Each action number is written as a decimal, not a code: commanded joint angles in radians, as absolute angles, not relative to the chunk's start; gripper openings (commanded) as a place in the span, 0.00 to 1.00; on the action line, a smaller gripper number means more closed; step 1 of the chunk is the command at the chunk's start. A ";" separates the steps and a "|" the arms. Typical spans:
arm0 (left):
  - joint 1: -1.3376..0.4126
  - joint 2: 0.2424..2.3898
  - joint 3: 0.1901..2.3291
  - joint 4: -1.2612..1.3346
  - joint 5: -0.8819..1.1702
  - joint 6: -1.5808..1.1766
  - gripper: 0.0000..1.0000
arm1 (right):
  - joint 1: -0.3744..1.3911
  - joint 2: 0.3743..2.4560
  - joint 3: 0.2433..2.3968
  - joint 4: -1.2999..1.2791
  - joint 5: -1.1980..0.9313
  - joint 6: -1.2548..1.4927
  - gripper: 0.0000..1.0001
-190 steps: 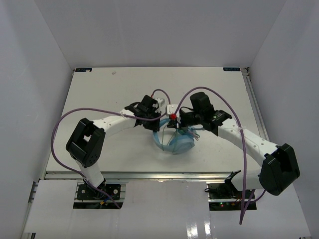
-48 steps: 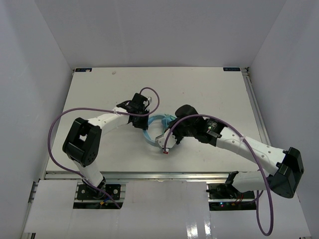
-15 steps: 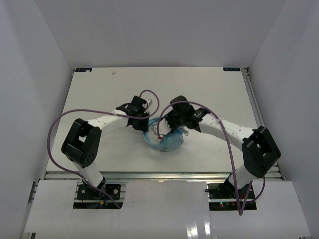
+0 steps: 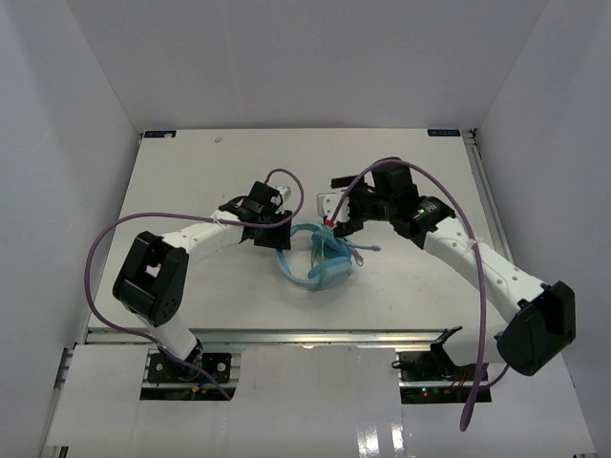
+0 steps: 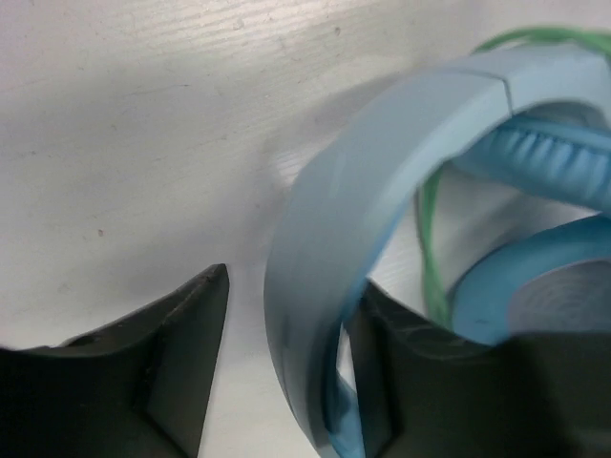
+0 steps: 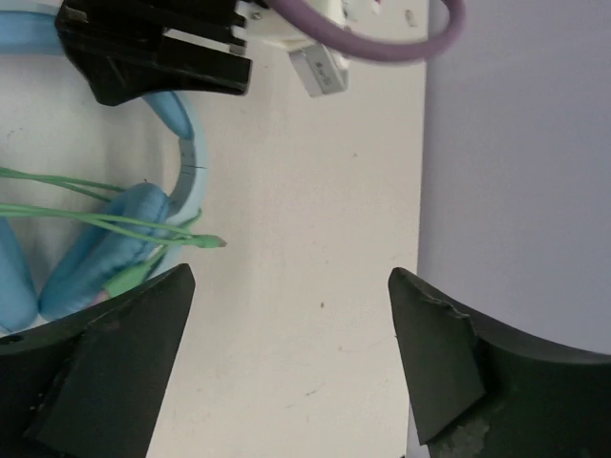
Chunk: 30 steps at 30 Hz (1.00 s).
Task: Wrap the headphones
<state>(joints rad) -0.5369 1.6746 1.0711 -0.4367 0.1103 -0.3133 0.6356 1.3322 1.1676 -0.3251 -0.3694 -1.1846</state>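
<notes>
The light blue headphones lie on the white table in the middle of the top view. Their thin green cable runs in loops across the earcups, and its plug end lies free on the table. My left gripper is open astride the headband; the band lies against the right finger, with a gap to the left finger. My right gripper stands wide open over bare table just beyond the headphones, with nothing between its fingers. From above, the left gripper and right gripper flank the headphones' far side.
Thick purple robot cables loop over both arms. The right wrist view shows the table's edge and the lilac back wall close to the right finger. White enclosure walls stand on three sides of the table.
My right gripper has opened wide and drawn back from the headphones toward the far right. My left gripper has loosened its hold on the headband. The headphones have shifted slightly.
</notes>
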 commanded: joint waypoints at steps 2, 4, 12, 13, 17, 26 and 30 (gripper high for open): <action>-0.531 1.588 1.121 -0.412 0.126 -0.354 0.73 | 0.505 1.177 1.168 -0.316 -0.533 -0.837 0.90; -0.527 1.581 1.126 -0.415 0.130 -0.361 0.77 | 0.455 1.123 1.136 -0.315 -0.568 -0.769 0.90; -0.516 1.507 1.134 -0.416 0.169 -0.358 0.84 | 0.302 1.000 0.978 -0.286 -0.635 -0.587 0.90; -0.515 1.497 1.134 -0.416 0.178 -0.356 0.85 | 0.295 0.993 0.966 -0.284 -0.644 -0.577 0.90; -0.515 1.461 1.139 -0.416 0.219 -0.347 0.87 | 0.279 0.987 0.943 -0.270 -0.668 -0.551 0.90; -0.515 1.289 1.147 -0.414 0.290 -0.307 0.88 | 0.233 0.981 0.931 -0.241 -0.573 -0.345 0.90; -0.515 1.085 1.035 -0.348 0.241 -0.268 0.88 | 0.197 0.951 0.912 -0.242 -0.416 -0.219 0.90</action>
<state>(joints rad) -0.5186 1.3280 1.1032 -0.4359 0.2517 -0.3209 0.2349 0.9941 0.9336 -0.2861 -0.5625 -0.3967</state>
